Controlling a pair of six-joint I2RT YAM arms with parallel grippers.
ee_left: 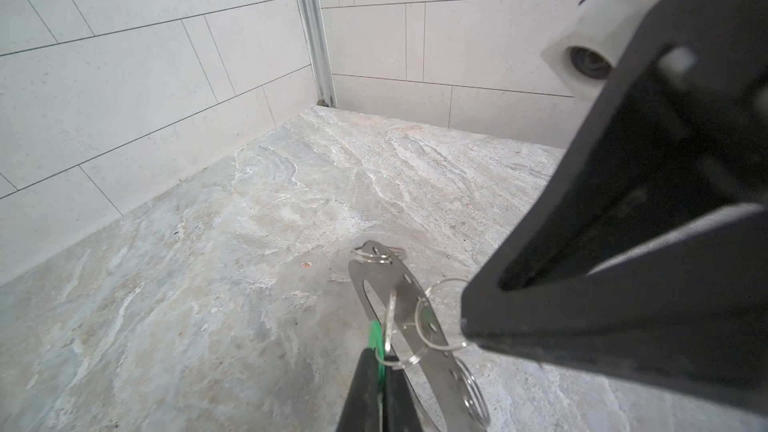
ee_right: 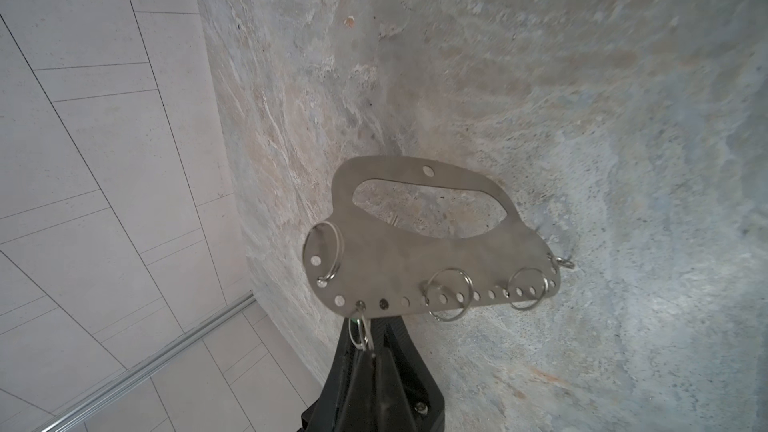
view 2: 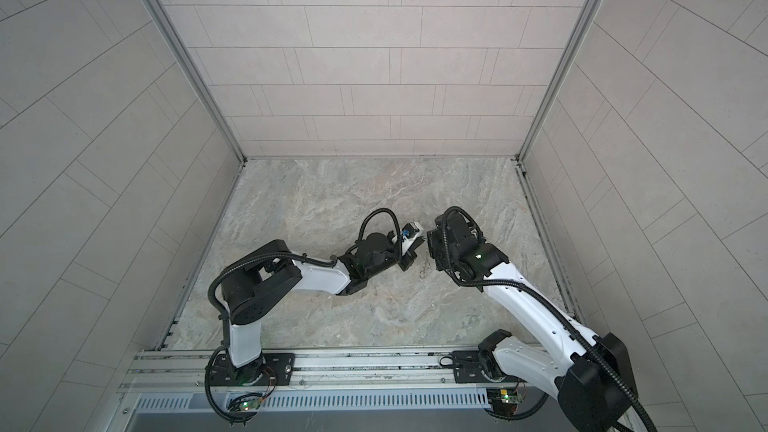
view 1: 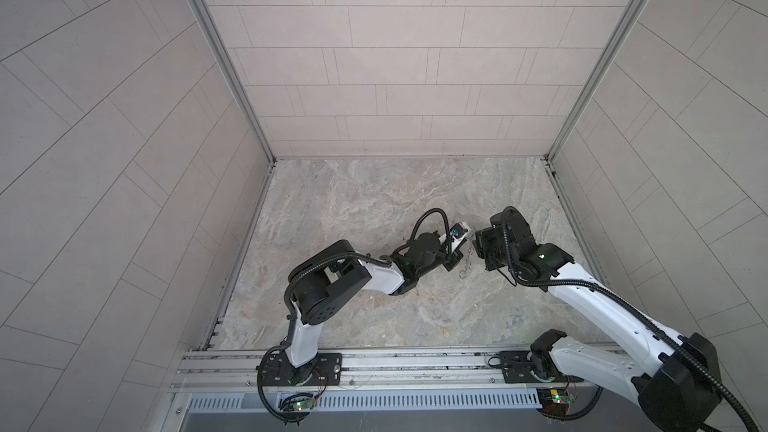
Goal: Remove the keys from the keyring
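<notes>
The keyring (ee_right: 415, 251) is a flat grey metal plate with a long slot and several wire loops (ee_right: 451, 295) along its holed edge. In both top views it is a small silver shape (view 1: 466, 263) (view 2: 424, 268) between the two grippers. My left gripper (ee_left: 384, 357) is shut on the green head of a key (ee_left: 375, 336), whose metal blade lies against the plate (ee_left: 399, 284). My right gripper (ee_right: 371, 353) is shut on the wire loop that hangs from the plate's edge beside the key. A sliver of the key's green (ee_right: 353, 319) shows behind that loop. The right gripper's black tip (ee_left: 467, 326) meets the loop.
The grey marbled tabletop (view 1: 374, 201) is closed in by tiled walls with aluminium corner posts (view 1: 224, 60) (view 1: 598, 60). Both arm bases sit on a metal rail (view 1: 415, 363) along the front edge. A small orange speck (ee_left: 306, 264) lies on the table near the keyring.
</notes>
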